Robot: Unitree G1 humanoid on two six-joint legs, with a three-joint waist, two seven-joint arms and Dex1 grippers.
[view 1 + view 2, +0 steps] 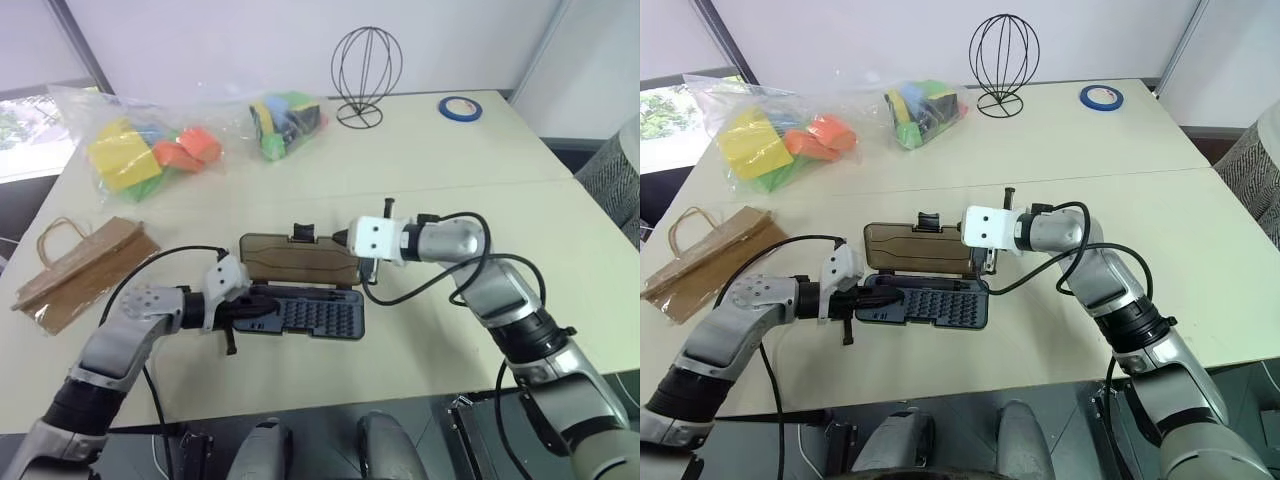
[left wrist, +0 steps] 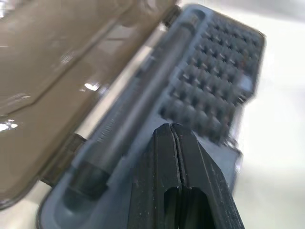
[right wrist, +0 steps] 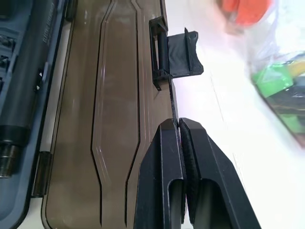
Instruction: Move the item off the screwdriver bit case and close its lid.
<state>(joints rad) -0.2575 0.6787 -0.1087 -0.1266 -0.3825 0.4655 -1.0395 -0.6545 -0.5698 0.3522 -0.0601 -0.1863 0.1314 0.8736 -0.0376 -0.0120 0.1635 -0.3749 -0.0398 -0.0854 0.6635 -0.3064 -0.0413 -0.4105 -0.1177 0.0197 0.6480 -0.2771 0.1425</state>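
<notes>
The screwdriver bit case (image 1: pixel 318 316) lies open in the middle of the table, its dark grey-blue tray showing rows of bits. Its smoky brown lid (image 1: pixel 297 258) is folded back behind the tray, with the black latch tab (image 1: pixel 303 233) on its far edge. My left gripper (image 1: pixel 258 306) is shut, its tips over the tray's left end beside the driver handle (image 2: pixel 128 119). My right gripper (image 3: pixel 178 124) is shut at the right end of the lid, tips against the lid's far rim. The item, a brown paper bag (image 1: pixel 85 270), lies flat at the table's left edge, apart from the case.
Two clear bags of colourful foam blocks (image 1: pixel 140 150) (image 1: pixel 285 118) lie at the back left. A black wire stand (image 1: pixel 365 75) and a blue tape roll (image 1: pixel 459 108) are at the back. The table's front edge runs just below the case.
</notes>
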